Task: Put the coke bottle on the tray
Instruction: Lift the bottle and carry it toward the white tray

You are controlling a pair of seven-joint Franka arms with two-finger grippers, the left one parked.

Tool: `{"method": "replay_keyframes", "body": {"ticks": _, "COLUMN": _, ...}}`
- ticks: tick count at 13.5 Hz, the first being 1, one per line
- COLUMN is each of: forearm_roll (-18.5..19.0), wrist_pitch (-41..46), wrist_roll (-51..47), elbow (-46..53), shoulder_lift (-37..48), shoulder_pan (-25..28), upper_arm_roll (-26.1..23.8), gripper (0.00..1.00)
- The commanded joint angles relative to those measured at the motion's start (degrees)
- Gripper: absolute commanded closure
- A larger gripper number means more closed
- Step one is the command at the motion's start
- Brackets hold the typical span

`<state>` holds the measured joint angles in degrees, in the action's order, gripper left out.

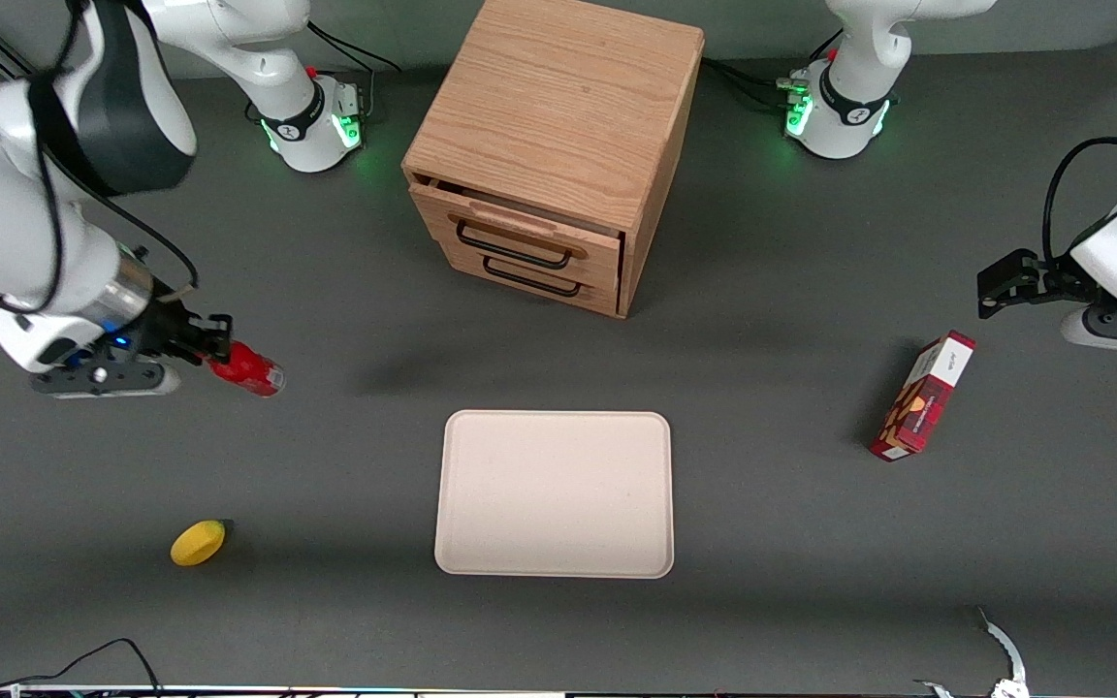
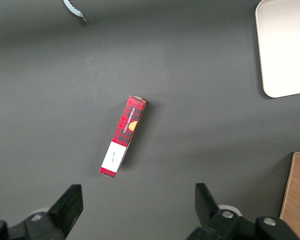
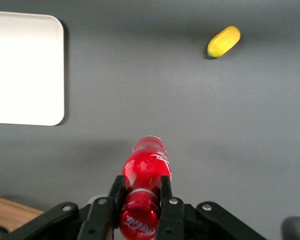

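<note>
So there's one coke bottle (image 1: 250, 369), and it's clamped in the gripper (image 1: 211, 351) near its cap end, hanging upright with its base pointing down at the table, at the working arm's end of the table and well apart from the tray (image 1: 555, 493). The right wrist view makes the grip obvious: the two fingers (image 3: 117, 192) pinch the bottle (image 3: 145, 190) on both sides with the Coca-Cola script showing between them. It's not touching the table but held well off it. One tray, pale cream-pink, nothing in it, sitting nearer the front camera than the wooden cabinet (image 1: 555, 145). One cabinet with two drawers, the upper drawer (image 1: 512, 236) pulled out a little; can't see inside it. One yellow lemon-looking thing (image 1: 198, 542) nearer the front camera than the bottle, also caught in the right wrist view (image 3: 223, 41). One red-and-white box (image 1: 924, 396) lies toward the parked arm's end; only the left wrist view shows its plaid print (image 2: 123, 136), while the cabinet's drawer handles show only from the front
</note>
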<state>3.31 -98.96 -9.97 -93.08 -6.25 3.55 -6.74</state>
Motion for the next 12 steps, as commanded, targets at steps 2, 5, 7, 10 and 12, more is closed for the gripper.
{"method": "replay_keyframes", "body": {"ticks": 2, "forearm_roll": -1.11, "wrist_pitch": 7.02, "wrist_roll": 0.92, "elbow": 9.22, "shoulder_lift": -1.31, "shoulder_pan": 0.32, "upper_arm_roll": -0.47, "gripper": 1.0}}
{"method": "replay_keyframes", "body": {"ticks": 5, "forearm_roll": -2.25, "wrist_pitch": 7.03, "wrist_roll": 0.04, "elbow": 10.2, "shoulder_lift": -2.01, "shoulder_pan": 1.45, "upper_arm_roll": -0.47, "gripper": 1.0}}
{"method": "replay_keyframes", "body": {"ticks": 7, "forearm_roll": -2.17, "wrist_pitch": 6.42, "wrist_roll": -2.15, "elbow": 10.55, "shoulder_lift": -3.59, "shoulder_pan": 3.82, "upper_arm_roll": -0.47, "gripper": 1.0}}
{"method": "replay_keyframes", "body": {"ticks": 10, "forearm_roll": -1.99, "wrist_pitch": 6.33, "wrist_roll": -6.89, "elbow": 15.81, "shoulder_lift": -8.85, "shoulder_pan": 8.92, "upper_arm_roll": -0.47, "gripper": 1.0}}
{"method": "replay_keyframes", "body": {"ticks": 12, "forearm_roll": -1.81, "wrist_pitch": 6.24, "wrist_roll": -9.44, "elbow": 19.93, "shoulder_lift": -13.59, "shoulder_pan": 12.0, "upper_arm_roll": -0.38, "gripper": 1.0}}
